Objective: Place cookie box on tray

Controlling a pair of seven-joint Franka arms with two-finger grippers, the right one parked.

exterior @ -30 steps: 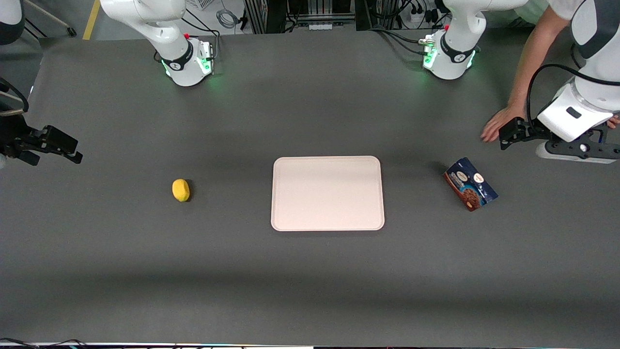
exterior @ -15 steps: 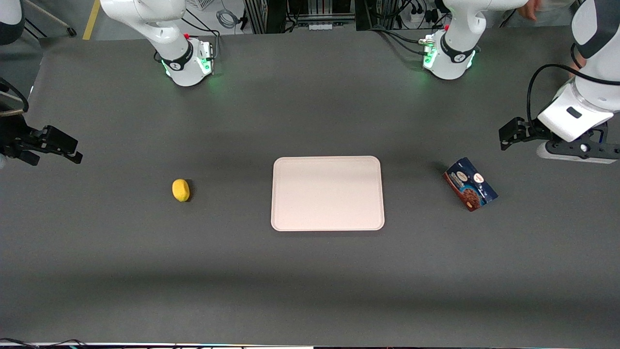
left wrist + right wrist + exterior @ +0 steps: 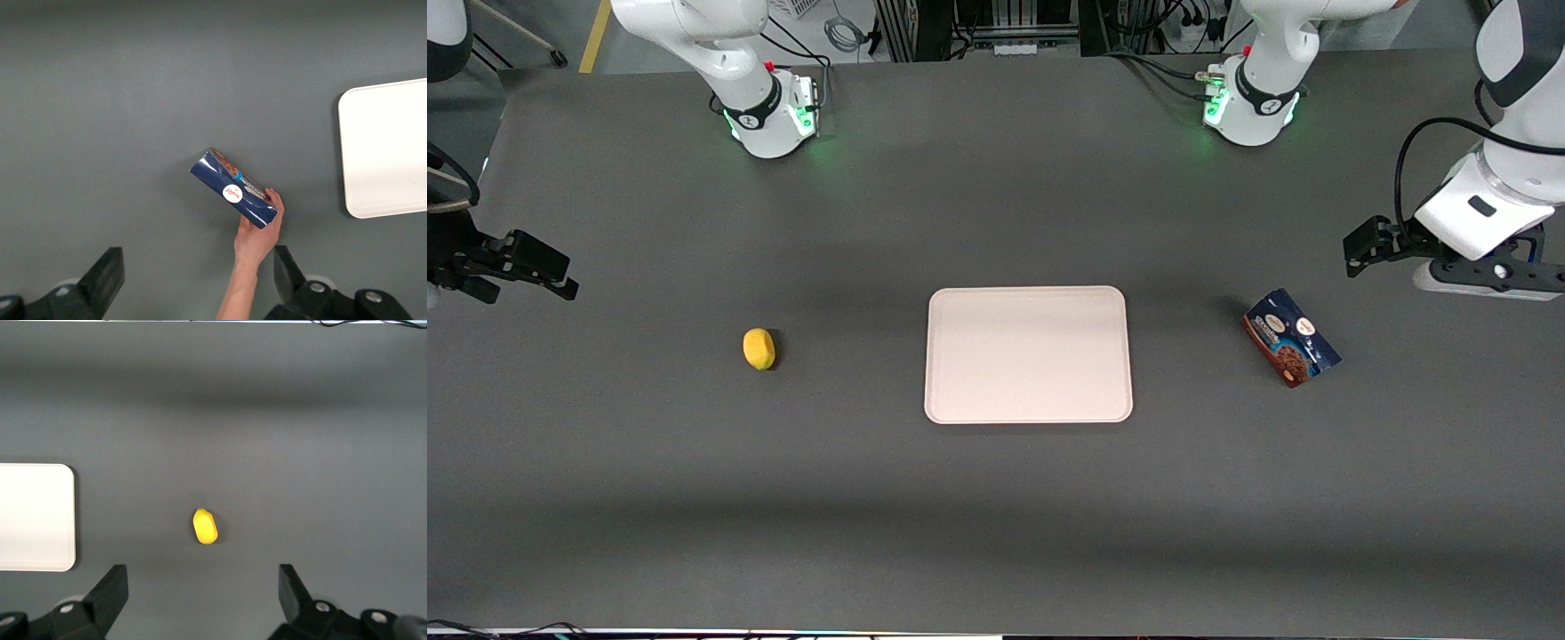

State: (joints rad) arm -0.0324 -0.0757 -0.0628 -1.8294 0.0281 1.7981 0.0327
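One change: the front view has lost the person's arm, yet a hand (image 3: 257, 230) touches the cookie box (image 3: 1291, 337) in the wrist view. The box lies off the tray (image 3: 1028, 354), near my gripper (image 3: 1369, 245), whose jaws are apart. I hold off.

We see dark blue cookie box (image 3: 1290, 337) with brown cookies, pinkish-white tray (image 3: 1028, 354), black gripper (image 3: 1360, 247), yellow lump (image 3: 759, 348).
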